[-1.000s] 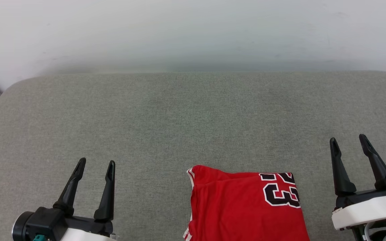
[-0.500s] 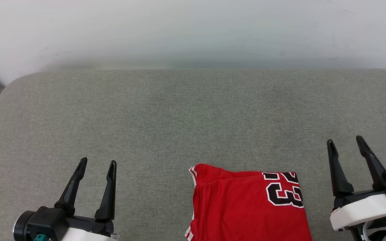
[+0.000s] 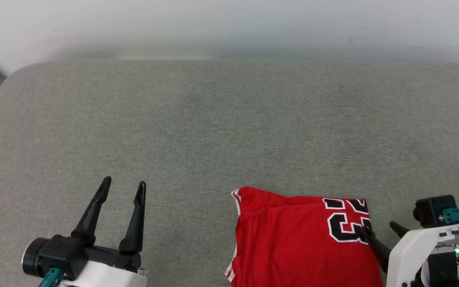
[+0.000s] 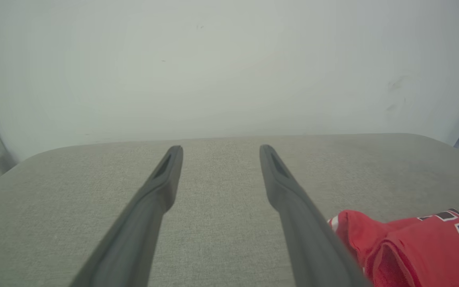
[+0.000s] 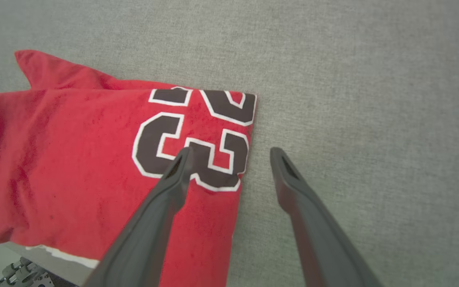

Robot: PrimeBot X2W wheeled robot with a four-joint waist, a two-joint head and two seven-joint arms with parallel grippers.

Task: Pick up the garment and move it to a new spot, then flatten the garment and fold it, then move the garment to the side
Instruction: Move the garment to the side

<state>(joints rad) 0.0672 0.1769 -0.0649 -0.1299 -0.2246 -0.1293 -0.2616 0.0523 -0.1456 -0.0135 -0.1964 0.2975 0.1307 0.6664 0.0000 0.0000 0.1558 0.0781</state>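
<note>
Swung in from 4 o'clock over the last second, now tipped toward 10 o'clock: right gripper [image 3: 377, 228]. Folded garment [image 3: 293, 239] at 5 o'clock on the grey padded surface [image 3: 213, 119], right edge running 12 to 6 and straddled by the wide-spread right fingers [image 5: 161, 199], one over the lettering [image 5: 173, 131], one over bare surface. Equally wide and empty, left gripper [image 3: 124, 184] well apart at its 9 o'clock; right arm nearer.
</note>
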